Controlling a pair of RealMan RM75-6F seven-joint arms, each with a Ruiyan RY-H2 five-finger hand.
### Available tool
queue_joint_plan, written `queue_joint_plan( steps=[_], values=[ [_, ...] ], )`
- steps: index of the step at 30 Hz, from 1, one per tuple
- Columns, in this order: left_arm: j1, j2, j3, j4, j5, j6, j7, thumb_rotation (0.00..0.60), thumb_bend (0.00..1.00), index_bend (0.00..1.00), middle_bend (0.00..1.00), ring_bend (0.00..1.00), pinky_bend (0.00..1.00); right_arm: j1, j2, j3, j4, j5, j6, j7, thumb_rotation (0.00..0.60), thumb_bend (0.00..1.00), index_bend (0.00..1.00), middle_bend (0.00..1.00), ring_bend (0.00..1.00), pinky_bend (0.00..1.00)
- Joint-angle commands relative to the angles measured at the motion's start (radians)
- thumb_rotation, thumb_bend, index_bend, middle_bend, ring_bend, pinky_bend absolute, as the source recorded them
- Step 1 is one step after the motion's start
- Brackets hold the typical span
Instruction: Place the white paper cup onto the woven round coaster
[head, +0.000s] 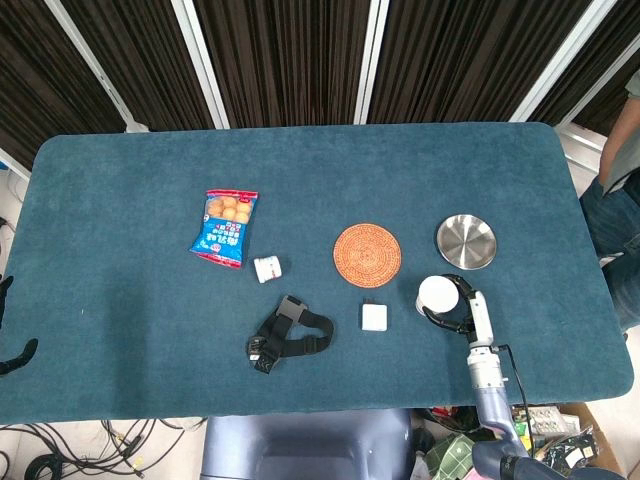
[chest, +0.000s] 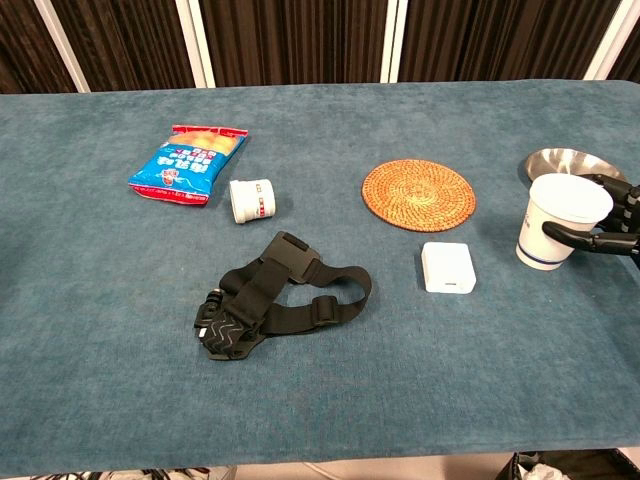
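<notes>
Cup (chest: 562, 222): upright on worktop (chest: 120, 300), right of coaster (chest: 418, 193), well apart. Right hand (chest: 610, 225) fingers wrapped around mid-wall. Likely light, thin, crushable; grip gently. Left hand (head: 8, 330) open and empty.

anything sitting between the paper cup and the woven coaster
Mostly bare cloth. The white square block lies just near-side of the line from paper cup to coaster, clearest in the chest view.
</notes>
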Motion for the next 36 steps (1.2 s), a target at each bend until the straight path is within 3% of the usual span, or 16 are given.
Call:
queue_joint_plan(
  steps=[1,22,36],
  values=[
    [0.000,0.000,0.000,0.000,0.000,-0.001,0.000,0.600,0.26,0.00,0.03,0.00,0.00,0.000,0.001,0.001,-0.001,0.000,0.001,-0.001,0.600,0.11,0.39,0.37,0.29,0.12],
    [0.000,0.002,0.001,-0.004,-0.004,-0.004,0.001,0.600,0.27,0.00,0.03,0.00,0.00,0.029,0.029,0.013,-0.029,-0.013,-0.001,-0.024,0.600,0.11,0.39,0.37,0.30,0.12],
    [-0.001,0.005,0.000,-0.006,-0.007,-0.007,-0.005,0.600,0.27,0.00,0.03,0.00,0.00,0.195,0.084,0.120,-0.131,0.026,-0.131,-0.156,0.600,0.11,0.39,0.37,0.31,0.12]
  ],
)
